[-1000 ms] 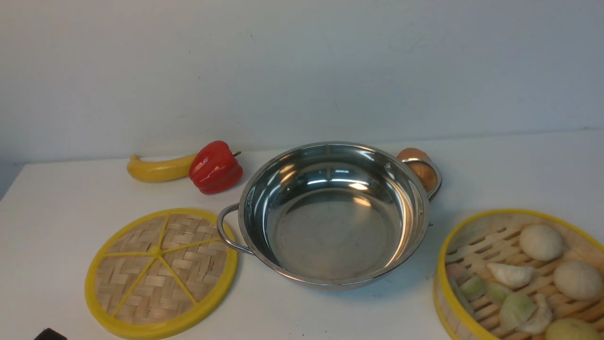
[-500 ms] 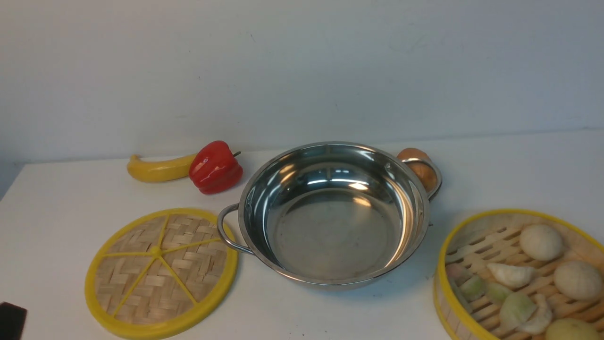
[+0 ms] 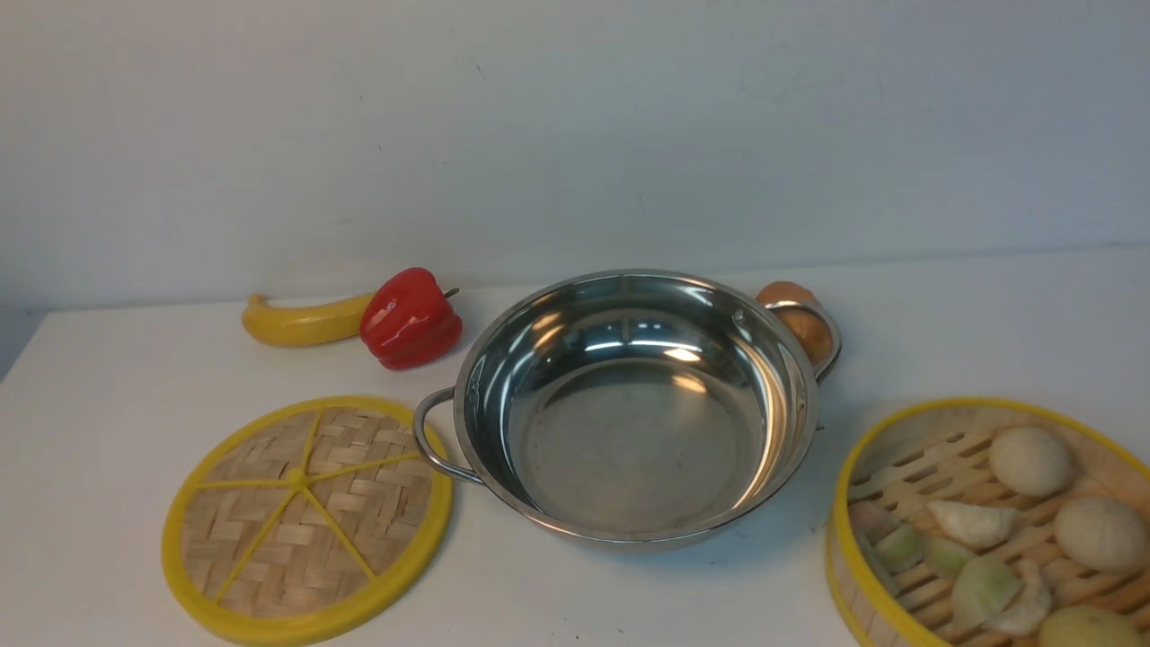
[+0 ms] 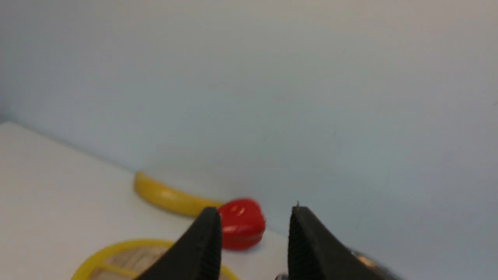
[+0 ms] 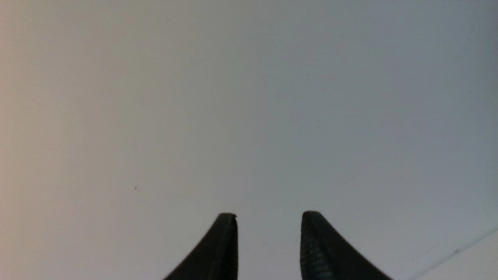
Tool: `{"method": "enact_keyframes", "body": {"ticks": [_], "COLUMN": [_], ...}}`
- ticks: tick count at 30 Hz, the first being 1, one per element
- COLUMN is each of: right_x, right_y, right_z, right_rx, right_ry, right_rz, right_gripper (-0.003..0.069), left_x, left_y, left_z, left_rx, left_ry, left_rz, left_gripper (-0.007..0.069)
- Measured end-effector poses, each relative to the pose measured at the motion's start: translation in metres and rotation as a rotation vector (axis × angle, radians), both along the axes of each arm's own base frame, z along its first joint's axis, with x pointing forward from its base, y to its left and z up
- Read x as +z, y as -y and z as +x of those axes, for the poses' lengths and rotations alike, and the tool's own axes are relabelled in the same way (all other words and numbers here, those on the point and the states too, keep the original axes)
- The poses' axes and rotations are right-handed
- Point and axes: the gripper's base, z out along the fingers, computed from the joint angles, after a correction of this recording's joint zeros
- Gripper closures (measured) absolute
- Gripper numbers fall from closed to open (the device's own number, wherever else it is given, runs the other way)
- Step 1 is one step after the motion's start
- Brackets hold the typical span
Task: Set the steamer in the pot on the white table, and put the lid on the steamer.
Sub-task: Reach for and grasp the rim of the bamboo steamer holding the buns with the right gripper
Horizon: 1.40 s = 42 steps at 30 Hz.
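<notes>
Pot [image 3: 634,404], handle axis from near-left to far-right

A: Is there any writing, label or number to read here?

B: None. The pot [image 3: 629,449] is bare steel with reflections only, no stamp or brand.

A: What about the lid [image 3: 305,521] left of the pot, and the steamer [image 3: 934,458] right of it?

B: Both are plain bamboo with yellow rims, nothing printed. The bench [image 3: 108,404] and the wall [image 3: 575,135] behind the pot carry no sign.
</notes>
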Motion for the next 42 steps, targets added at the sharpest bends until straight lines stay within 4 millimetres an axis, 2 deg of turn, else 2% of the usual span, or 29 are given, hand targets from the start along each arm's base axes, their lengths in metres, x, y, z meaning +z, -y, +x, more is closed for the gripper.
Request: {"method": "enact_keyframes", "body": {"ticks": [4,6,10,14,18,19,20,22,25,31,39,42], "right_x": [0.014,0.024,0.030,0.025,0.010,0.002,-0.001,-0.012,-0.020,-0.032,-0.066,-0.069], "right_y": [-0.001,0.000,0.001,0.003,0.006,0.009,0.010,0.013,0.016,0.024,0.034,0.035], "right_z": [0.011,0.029,0.059,0.088,0.118,0.131,0.134,0.153,0.172,0.206,0.229,0.235], "right_rx": [0.014,0.031,0.095,0.186,0.270,0.296,0.304,0.337,0.363,0.384,0.368,0.364], "right_ry": [-0.136,-0.297,-0.546,-0.803,-1.081,-1.185,-1.216,-1.336,-1.413,-1.517,-1.632,-1.635], "right_rz": [-0.082,-0.162,-0.234,-0.253,-0.252,-0.249,-0.249,-0.238,-0.228,-0.243,-0.293,-0.302], "right_gripper": [0.0416,0.0416,0.0416,0.0416,0.0416,0.0416,0.0416,0.0416,0.0416,0.0416,0.0416,0.0416], "left_x": [0.002,0.006,0.018,0.027,0.028,0.027,0.027,0.021,0.011,-0.001,-0.009,-0.013], "left_y": [0.000,0.000,0.001,0.002,0.003,0.003,0.003,0.002,0.002,0.002,0.003,0.002], "left_z": [0.014,0.032,0.059,0.084,0.114,0.124,0.127,0.140,0.151,0.160,0.167,0.170], "left_rx": [-0.012,-0.040,-0.111,-0.205,-0.307,-0.331,-0.341,-0.379,-0.415,-0.460,-0.471,-0.472], "left_ry": [-0.187,-0.383,-0.594,-0.790,-1.001,-1.055,-1.070,-1.139,-1.191,-1.242,-1.255,-1.264], "left_rz": [0.013,0.076,0.194,0.271,0.298,0.303,0.309,0.322,0.342,0.370,0.347,0.344], "left_gripper": [0.0384,0.0384,0.0384,0.0384,0.0384,0.0384,0.0384,0.0384,0.0384,0.0384,0.0384,0.0384]}}
